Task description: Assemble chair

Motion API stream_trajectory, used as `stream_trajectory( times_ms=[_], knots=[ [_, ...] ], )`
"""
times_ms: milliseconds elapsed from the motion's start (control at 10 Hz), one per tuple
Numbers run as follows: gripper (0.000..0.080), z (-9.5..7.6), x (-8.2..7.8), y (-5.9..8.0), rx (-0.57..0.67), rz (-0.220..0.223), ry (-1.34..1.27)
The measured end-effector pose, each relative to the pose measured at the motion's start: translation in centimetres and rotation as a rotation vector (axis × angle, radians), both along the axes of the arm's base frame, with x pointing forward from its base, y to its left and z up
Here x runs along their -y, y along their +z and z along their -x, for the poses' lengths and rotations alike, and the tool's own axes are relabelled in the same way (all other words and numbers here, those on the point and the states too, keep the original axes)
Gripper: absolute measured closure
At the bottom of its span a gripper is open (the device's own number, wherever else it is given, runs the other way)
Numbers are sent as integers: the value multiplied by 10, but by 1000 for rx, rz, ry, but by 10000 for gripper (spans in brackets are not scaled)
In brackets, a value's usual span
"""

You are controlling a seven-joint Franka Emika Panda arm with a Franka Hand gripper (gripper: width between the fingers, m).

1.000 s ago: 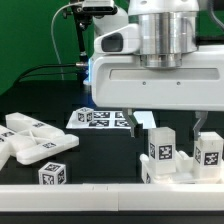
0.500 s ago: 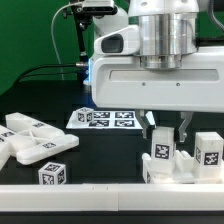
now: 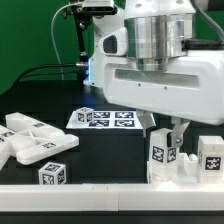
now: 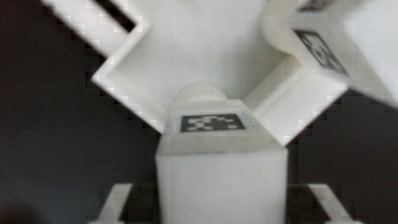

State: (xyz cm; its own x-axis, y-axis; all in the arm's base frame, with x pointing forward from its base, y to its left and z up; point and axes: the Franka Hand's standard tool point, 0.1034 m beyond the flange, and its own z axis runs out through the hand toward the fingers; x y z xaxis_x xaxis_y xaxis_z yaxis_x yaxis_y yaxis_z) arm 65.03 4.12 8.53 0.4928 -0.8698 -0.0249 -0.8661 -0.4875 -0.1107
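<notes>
The gripper [image 3: 166,138] is clenching an upright chair post [image 3: 163,156] at about four o'clock in the exterior view, its jaws pressing against the post's sides. A second post [image 3: 210,154] is standing just beside it, toward three o'clock. The step in hand appears to be adjusting this post in place. The next move is probably opening the jaws to release the post, leaving it upright where it stands.

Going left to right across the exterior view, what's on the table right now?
Heap of loose chair pieces → marker board → upright tagged post → second upright tagged post.
</notes>
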Motion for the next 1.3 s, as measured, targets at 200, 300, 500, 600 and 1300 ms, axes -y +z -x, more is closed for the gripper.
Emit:
stream_trajectory(
  times_ms=[200,300,500,600,1300],
  knots=[
    [517,1,0,0,-14,-65,-378],
    [515,1,2,-1,-26,-98,-519],
    [515,1,2,-1,-34,-110,-597],
    [515,1,2,-1,-28,-103,-531],
    [152,5,-6,-1,7,-14,272]
  ],
)
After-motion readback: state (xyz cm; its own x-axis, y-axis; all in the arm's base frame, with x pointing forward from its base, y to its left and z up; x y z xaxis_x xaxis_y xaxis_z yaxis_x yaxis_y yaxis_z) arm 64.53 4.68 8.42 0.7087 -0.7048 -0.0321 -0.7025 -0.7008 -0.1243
